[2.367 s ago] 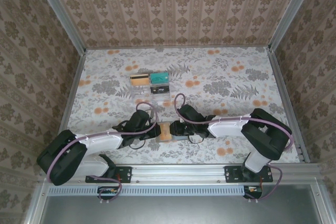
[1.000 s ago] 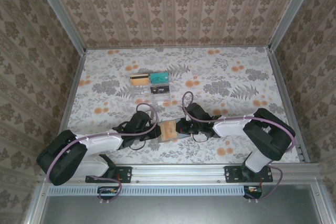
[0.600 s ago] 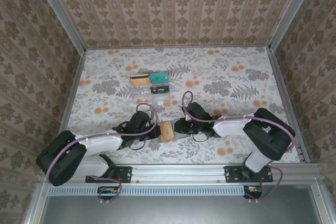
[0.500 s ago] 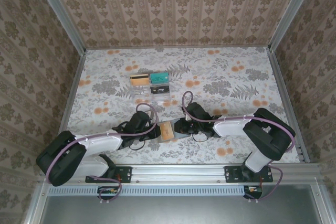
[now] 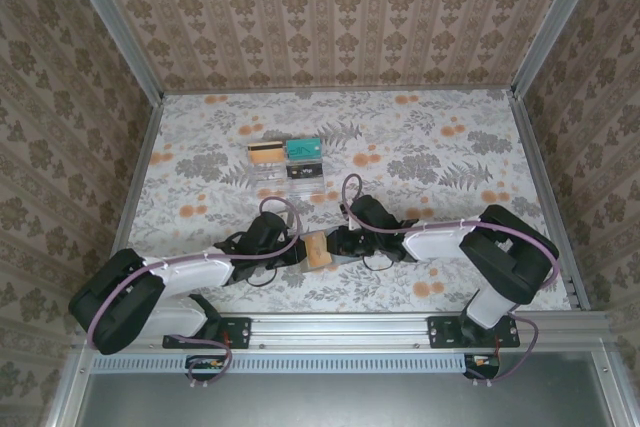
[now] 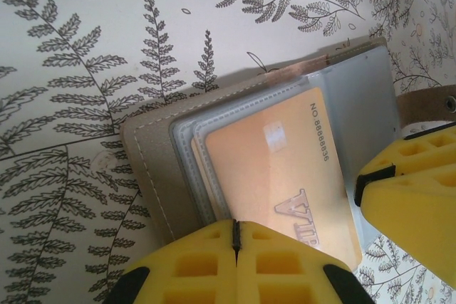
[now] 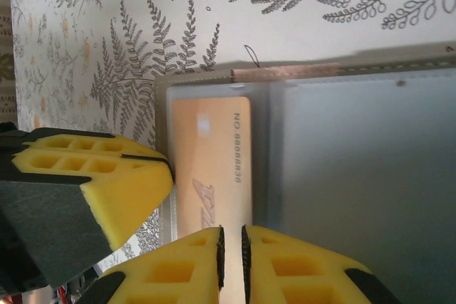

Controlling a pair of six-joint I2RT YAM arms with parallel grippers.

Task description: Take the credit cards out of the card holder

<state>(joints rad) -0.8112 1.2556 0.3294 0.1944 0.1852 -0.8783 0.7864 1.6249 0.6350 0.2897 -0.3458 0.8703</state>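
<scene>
The card holder [image 5: 316,250] lies open on the flowered table between both grippers. The left wrist view shows its grey-brown leather edge [image 6: 146,169] and clear sleeves over an orange credit card [image 6: 278,169] marked VIP. My left gripper [image 6: 235,223] is shut, its tips resting on the card's near end. In the right wrist view the same credit card [image 7: 210,147] lies beside a grey inner panel [image 7: 356,176]. My right gripper [image 7: 230,230] stands over the card's end, its jaws a narrow slit apart with nothing seen between them. In the top view the left gripper [image 5: 297,251] and the right gripper [image 5: 336,245] flank the holder.
A clear acrylic stand [image 5: 287,161] with a gold card, a teal card and a dark one stands farther back, left of centre. The holder's brown strap with a snap [image 6: 427,103] sticks out on its right side. Metal rails run along the table's edges.
The right gripper has turned a little over the card holder and its jaws have parted by a slit. The left gripper has stayed shut in place.
</scene>
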